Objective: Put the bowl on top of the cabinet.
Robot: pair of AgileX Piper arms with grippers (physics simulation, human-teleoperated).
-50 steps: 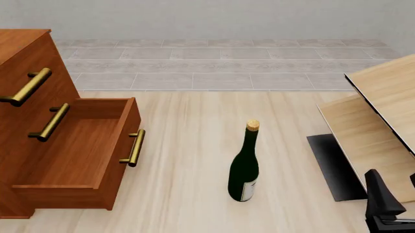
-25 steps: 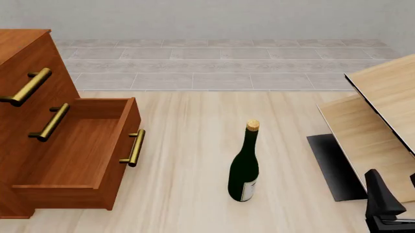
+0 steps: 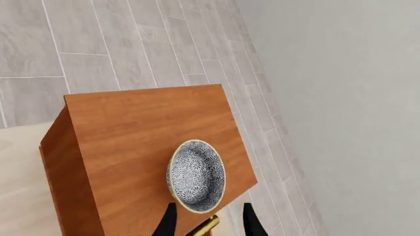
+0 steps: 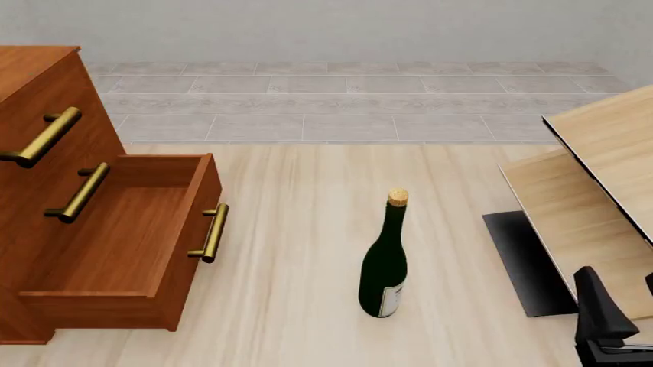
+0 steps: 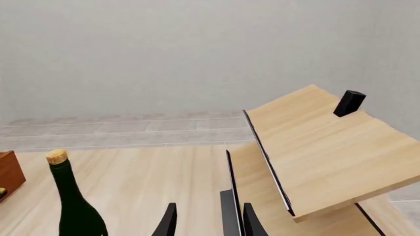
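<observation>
The bowl [image 3: 196, 175] sat on the flat top of the cabinet [image 3: 137, 147], upright with its patterned inside showing, near the edge over the drawer fronts and well in from the other sides, so it looked safely seated. By that showing the placing was done. The left claw [image 3: 208, 223] hung above and apart from the bowl, its two dark fingertips spread with nothing between them (a brass handle [image 3: 204, 227] showed through the gap), which fits a release rather than a grip.

In the front view the bowl was out of frame; only a corner of the cabinet's top, its front and its pulled-out drawer [image 4: 122, 241] showed. The right claw [image 5: 208, 221] waited low over the worktop [image 4: 306, 252], fingertips parted and empty, clear of the wine bottle [image 4: 386, 260] and beside the pale wood panels [image 5: 328, 152], presumably parked out of the way.
</observation>
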